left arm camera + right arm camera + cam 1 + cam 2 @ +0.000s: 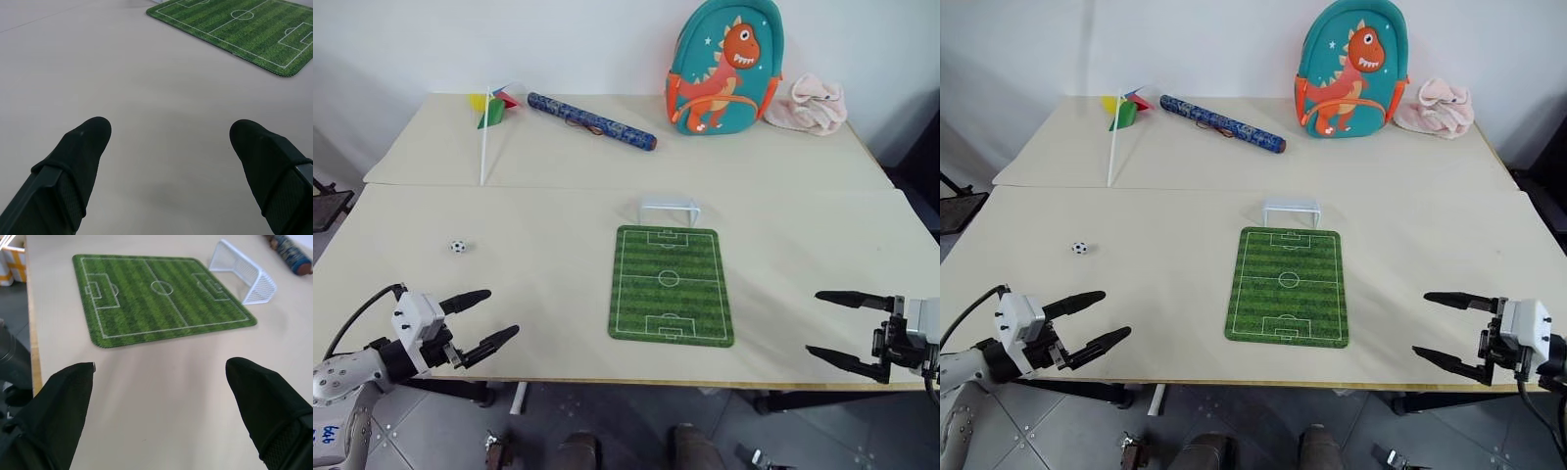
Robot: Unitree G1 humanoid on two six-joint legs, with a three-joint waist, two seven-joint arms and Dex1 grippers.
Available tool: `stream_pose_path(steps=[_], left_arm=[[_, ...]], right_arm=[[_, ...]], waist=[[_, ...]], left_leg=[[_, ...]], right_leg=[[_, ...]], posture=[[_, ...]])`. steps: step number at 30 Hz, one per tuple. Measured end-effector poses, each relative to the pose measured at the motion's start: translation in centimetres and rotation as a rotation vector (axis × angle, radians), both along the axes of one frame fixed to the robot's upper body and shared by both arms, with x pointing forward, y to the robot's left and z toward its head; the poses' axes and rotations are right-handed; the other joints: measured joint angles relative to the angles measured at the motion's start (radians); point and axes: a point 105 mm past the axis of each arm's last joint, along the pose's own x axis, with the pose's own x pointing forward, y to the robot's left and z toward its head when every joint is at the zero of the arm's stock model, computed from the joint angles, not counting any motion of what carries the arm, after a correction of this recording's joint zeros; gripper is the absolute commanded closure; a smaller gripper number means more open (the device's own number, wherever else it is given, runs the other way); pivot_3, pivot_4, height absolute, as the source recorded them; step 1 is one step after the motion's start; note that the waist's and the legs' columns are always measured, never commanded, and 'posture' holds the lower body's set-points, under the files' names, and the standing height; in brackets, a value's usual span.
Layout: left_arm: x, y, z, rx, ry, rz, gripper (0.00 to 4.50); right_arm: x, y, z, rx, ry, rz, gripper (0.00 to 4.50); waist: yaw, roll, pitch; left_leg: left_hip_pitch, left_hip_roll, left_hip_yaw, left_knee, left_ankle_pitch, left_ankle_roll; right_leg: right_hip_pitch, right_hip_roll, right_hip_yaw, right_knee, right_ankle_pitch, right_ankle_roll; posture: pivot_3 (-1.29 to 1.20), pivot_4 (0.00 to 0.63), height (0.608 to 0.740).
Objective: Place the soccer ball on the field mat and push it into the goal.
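Observation:
The tiny black-and-white soccer ball [458, 246] lies on the table left of the green field mat [672, 284]. At the mat's far end stands the small white goal [670, 209]. My left gripper [499, 315] hovers open over the table's near left corner, a good way short of the ball, nothing between its fingers. My right gripper [814, 323] is open near the front right edge, to the right of the mat, also empty. From the wrist views I see the mat [239, 27] past the left fingers, and the mat [156, 296] with the goal [242, 271] past the right ones.
Along the back of the table lie a pinwheel on a white stick [489, 122], a blue patterned tube [591, 121], a teal dinosaur backpack [724, 64] and a pink cloth [808, 103]. The table's front edge [636, 380] runs just below both grippers.

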Motion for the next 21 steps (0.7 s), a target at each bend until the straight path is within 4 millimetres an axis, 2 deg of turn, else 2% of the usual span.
stream_pose_path(steps=[5,9,11,14,17,21], left_arm=[[0.5,1.3,0.8,-0.057,-0.064,0.126,0.02],[-0.1,5.7,1.2,-0.222,-0.137,0.445,0.02],[-0.9,8.5,0.2,-0.291,-0.150,0.630,0.02],[-2.5,11.8,-2.3,-0.390,-0.139,0.890,0.02],[-2.5,12.2,-3.5,-0.430,-0.138,0.997,0.02],[-0.1,11.2,-2.8,-0.429,-0.152,0.993,0.02]], right_arm=[[0.7,1.4,1.3,0.100,-0.041,0.035,0.00],[0.4,5.2,4.2,0.324,-0.156,0.152,0.00],[-0.2,6.7,5.4,0.389,-0.198,0.192,0.00],[-1.2,8.2,5.9,0.439,-0.214,0.236,0.00],[-1.8,8.3,5.3,0.431,-0.199,0.255,0.00],[-1.6,6.5,4.7,0.398,-0.195,0.213,0.00]], waist=[[-0.001,0.000,0.000],[-0.002,0.000,0.000],[0.003,0.001,0.000],[0.010,-0.001,-0.001],[0.030,-0.004,-0.003],[0.033,-0.004,-0.003]], left_leg=[[0.000,0.001,0.000,0.000,0.000,0.000],[0.000,0.003,-0.001,0.000,0.000,-0.001],[0.000,0.001,-0.001,0.001,0.000,-0.001],[-0.001,-0.001,-0.002,0.002,-0.001,0.000],[-0.001,-0.002,-0.003,0.004,-0.001,0.001],[0.002,-0.004,-0.005,0.004,-0.001,0.002]], right_leg=[[0.000,0.000,0.000,0.000,0.000,0.000],[-0.001,0.001,-0.001,0.001,0.000,0.000],[-0.001,0.000,-0.001,0.001,0.000,0.000],[0.000,-0.001,-0.002,0.001,0.000,0.000],[0.002,-0.003,-0.004,0.000,0.000,0.001],[0.008,-0.004,-0.006,-0.003,0.001,0.003]], posture=[[0.00,0.150,0.740],[0.00,0.150,0.740],[0.00,0.150,0.740],[0.00,0.150,0.740],[0.00,0.150,0.740],[0.00,0.150,0.740]])
